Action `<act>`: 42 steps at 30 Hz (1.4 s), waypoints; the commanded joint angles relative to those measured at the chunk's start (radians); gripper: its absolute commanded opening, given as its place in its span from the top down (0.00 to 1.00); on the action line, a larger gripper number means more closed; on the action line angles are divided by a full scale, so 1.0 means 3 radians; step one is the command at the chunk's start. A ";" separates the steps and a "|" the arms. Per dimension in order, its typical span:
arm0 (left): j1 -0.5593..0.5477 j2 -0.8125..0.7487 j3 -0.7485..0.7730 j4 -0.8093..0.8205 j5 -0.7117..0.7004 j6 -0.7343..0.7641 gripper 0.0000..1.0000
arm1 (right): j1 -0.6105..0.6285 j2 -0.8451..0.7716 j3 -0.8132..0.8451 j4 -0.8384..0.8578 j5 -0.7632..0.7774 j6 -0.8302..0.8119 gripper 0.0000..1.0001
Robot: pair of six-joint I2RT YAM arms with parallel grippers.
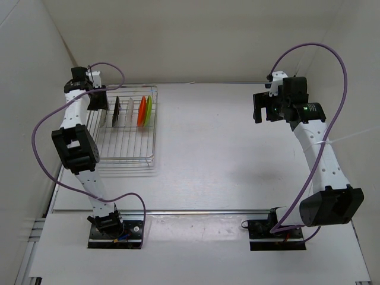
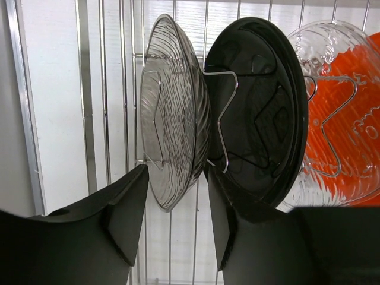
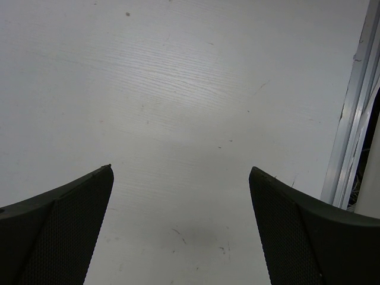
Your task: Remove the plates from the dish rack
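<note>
Dish rack (image 1: 127,148), silver wire, grid base with low sides: we list it on the left of the white table (image 1: 237,154), at the far end of the left arm's reach. Plates, five counted, all on edge in the rack's far half, faces side by side in one row.

Item one: smoky plate (image 2: 172,113), translucent grey with a ribbed face, leftmost in the row. Item two: black plate (image 2: 261,107), next to its right, a bent wire divider (image 2: 225,119) standing between the two. Item three: clear plate (image 2: 332,41), embossed, behind the black one. Item four: orange plate (image 2: 356,136), showing through the clear one. Item five: lime-green plate (image 1: 148,107), last on the right, just beside the orange one; we see it only from above.

Left gripper (image 2: 177,172): down at the rack's left end, its dark fingers (image 2: 127,219) at a middling gap, one on each side of the smoky plate's lower rim. We cannot tell whether they press on it.

Right gripper (image 3: 181,168): well apart from the rack, over bare table on the far right, fingers spread wide with nothing between them. A metal rail (image 3: 350,130) runs along the right edge of its wrist view.
</note>
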State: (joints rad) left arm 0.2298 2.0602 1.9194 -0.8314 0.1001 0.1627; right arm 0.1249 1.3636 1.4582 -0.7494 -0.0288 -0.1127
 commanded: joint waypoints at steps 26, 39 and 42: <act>-0.0030 -0.0168 0.0024 -0.0041 0.0111 0.0061 0.88 | 0.0013 -0.0071 -0.0044 0.0136 -0.0006 -0.0038 0.02; -0.0030 -0.0521 0.0239 -0.0306 0.0177 0.0276 0.88 | 0.0044 -0.0071 -0.0013 0.0136 -0.0006 -0.0038 0.02; -0.0030 -0.0725 0.0367 -0.0399 0.0285 0.0306 0.88 | 0.0044 -0.0071 -0.0013 0.0105 -0.0006 -0.0038 0.02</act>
State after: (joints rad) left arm 0.2142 2.0171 1.9480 -0.9352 0.1749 0.2352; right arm 0.1333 1.3621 1.4471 -0.7448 -0.0288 -0.1127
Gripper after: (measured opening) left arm 0.272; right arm 0.976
